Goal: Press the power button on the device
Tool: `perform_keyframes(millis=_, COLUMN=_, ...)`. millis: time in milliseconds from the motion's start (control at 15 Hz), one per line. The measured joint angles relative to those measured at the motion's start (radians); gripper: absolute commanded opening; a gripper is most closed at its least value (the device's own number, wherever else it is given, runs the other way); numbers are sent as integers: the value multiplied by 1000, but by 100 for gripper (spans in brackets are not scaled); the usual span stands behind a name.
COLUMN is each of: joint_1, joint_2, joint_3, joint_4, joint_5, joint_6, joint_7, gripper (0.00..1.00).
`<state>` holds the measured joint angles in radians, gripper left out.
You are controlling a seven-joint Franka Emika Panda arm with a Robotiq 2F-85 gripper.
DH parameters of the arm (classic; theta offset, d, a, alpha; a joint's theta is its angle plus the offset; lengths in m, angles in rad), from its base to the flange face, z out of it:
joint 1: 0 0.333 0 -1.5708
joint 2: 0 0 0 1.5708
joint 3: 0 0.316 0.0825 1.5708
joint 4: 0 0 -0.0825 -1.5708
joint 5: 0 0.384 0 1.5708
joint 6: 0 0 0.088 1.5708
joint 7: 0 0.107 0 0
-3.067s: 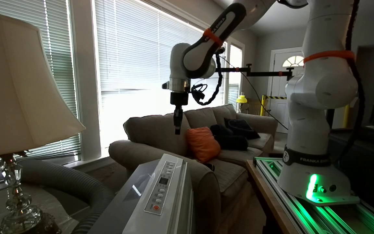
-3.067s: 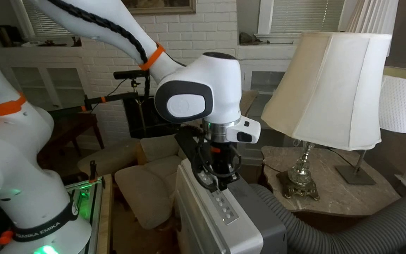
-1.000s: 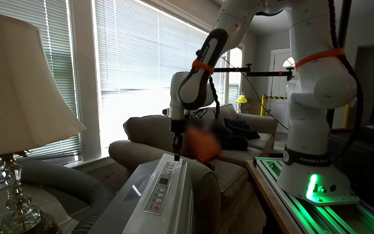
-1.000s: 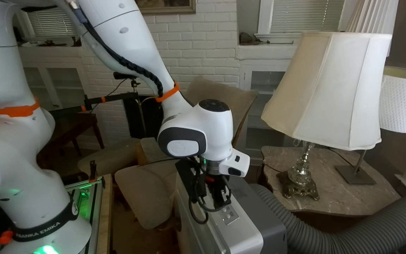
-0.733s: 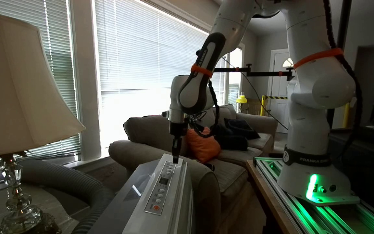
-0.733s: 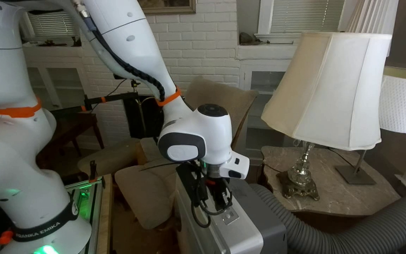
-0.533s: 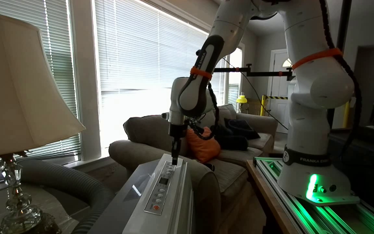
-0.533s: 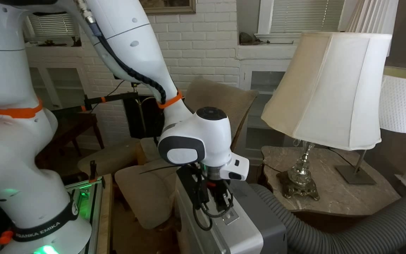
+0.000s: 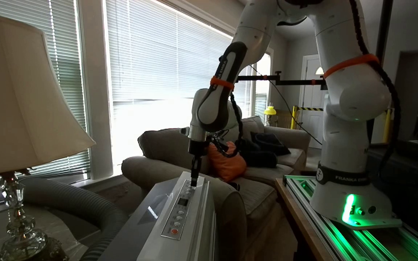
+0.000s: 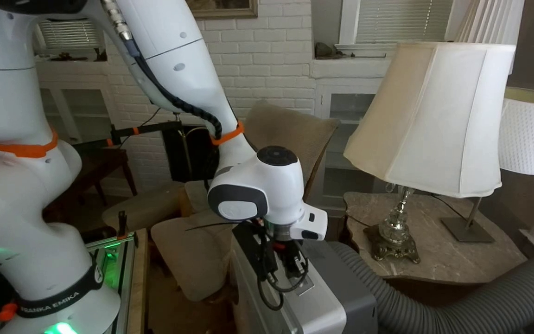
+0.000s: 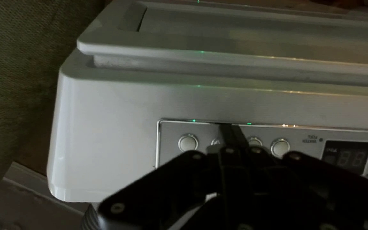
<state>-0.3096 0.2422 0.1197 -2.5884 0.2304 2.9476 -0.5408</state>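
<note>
The device [image 9: 165, 250] is a long white-grey boxy appliance with a control strip [image 9: 180, 197] on top. It also shows in an exterior view [image 10: 320, 308] and the wrist view [image 11: 107, 105]. An orange button [image 9: 174, 231] sits at one end of the strip, beyond the dark display [image 9: 183, 202]; it is out of the wrist view. My gripper [image 9: 193, 184] points down over the opposite end of the strip. In the wrist view its fingertips [image 11: 230, 127] are together, with nothing between, among round white buttons [image 11: 188, 143]. I cannot tell whether they touch the panel.
A beige lampshade [image 9: 24, 98] on a glass-stemmed lamp stands beside the device on a marble table [image 10: 438, 250]. A grey ribbed hose [image 10: 415, 301] runs behind the device. A sofa [image 9: 158, 170] with an orange pillow [image 9: 226, 161] stands close by.
The gripper has come down from well above the device to the end of its control strip. Over the last second it has moved slightly along the strip toward the display and orange button.
</note>
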Motion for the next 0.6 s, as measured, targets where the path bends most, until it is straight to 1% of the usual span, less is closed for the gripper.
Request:
perform_keyframes(millis=333, joint_1=-43, joint_2=13, joint_3=28, joint_4=2, joint_5=9, joint_6=40, joint_7=-42, gripper=0)
perform_keyframes(millis=600, joint_1=-60, joint_2=26, joint_3=41, joint_4=3, joint_5=9, joint_6=54, joint_7=-58, gripper=0)
